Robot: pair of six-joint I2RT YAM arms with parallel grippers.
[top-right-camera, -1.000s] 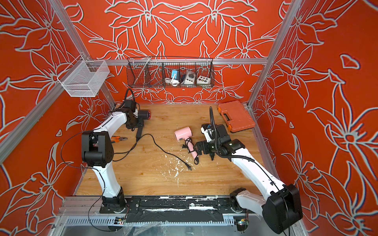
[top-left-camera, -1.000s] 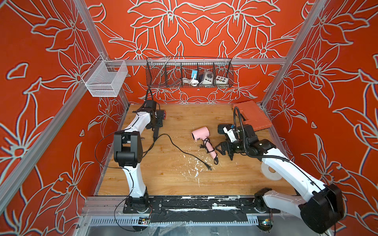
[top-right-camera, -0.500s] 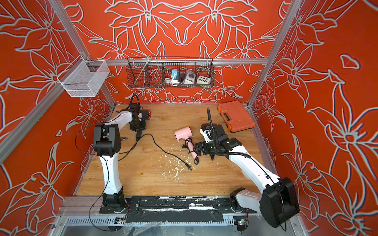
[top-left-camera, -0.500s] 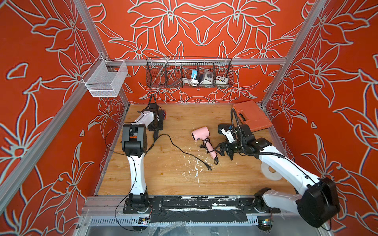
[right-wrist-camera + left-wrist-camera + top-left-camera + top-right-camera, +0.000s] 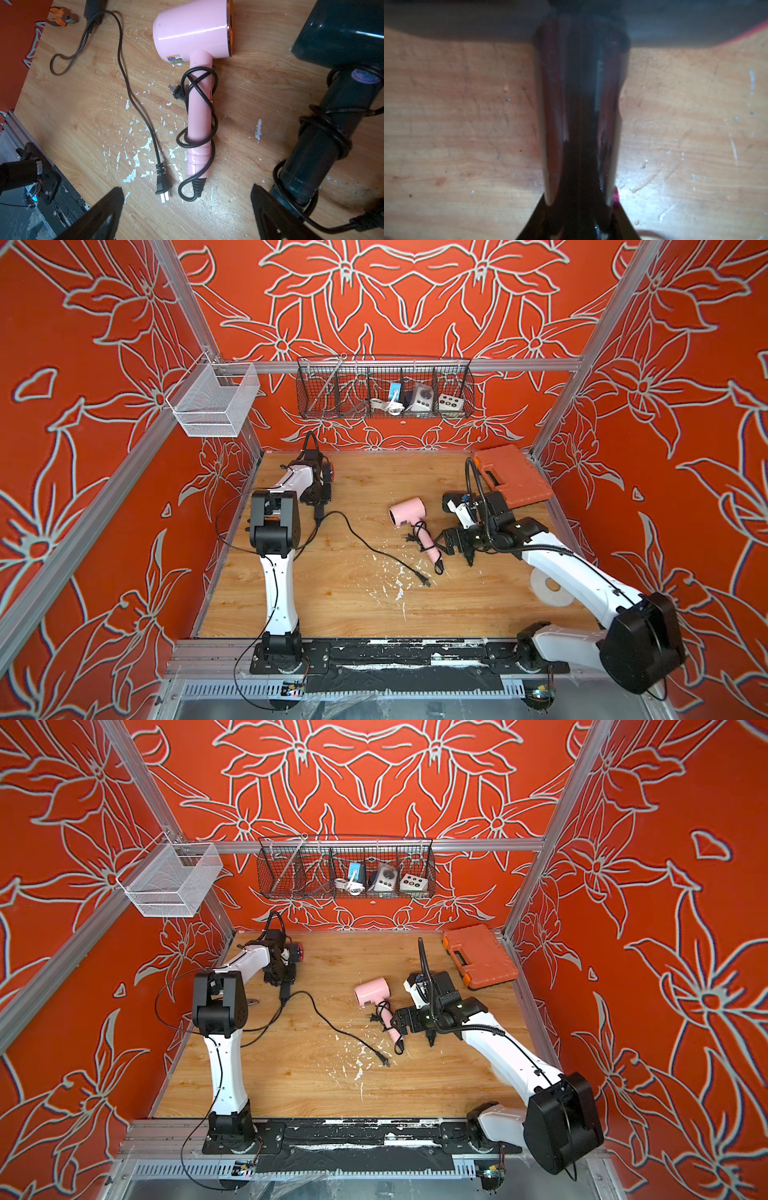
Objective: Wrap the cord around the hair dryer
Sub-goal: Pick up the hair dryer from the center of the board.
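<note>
So: a light wooden desk (image 5: 332,614), flecked with white chips, is seen in both top views. A closed orange plastic tool case (image 5: 513,477) is parked at its 1 o'clock corner. Over at 11 o'clock a glossy black hair dryer with a red-rimmed end (image 5: 328,472) is found, and its handle is clamped tight by the left pincer (image 5: 579,202). Near the middle, a touch toward 3 o'clock, a pink plastic hair dryer (image 5: 409,510) is laid flat, with its own lead already looped around the handle. The right pincer (image 5: 186,188) is held spread wide just off the 3 o'clock side of that handle, with nothing gripped. The long black cord (image 5: 137,108) of the black dryer isn't wrapped at all. It's trailed loose from 10 o'clock across to its plug (image 5: 162,185), which is left just 6 o'clock of centre. Small orange-handled pliers (image 5: 62,17) can be spotted by the 9 o'clock edge.
</note>
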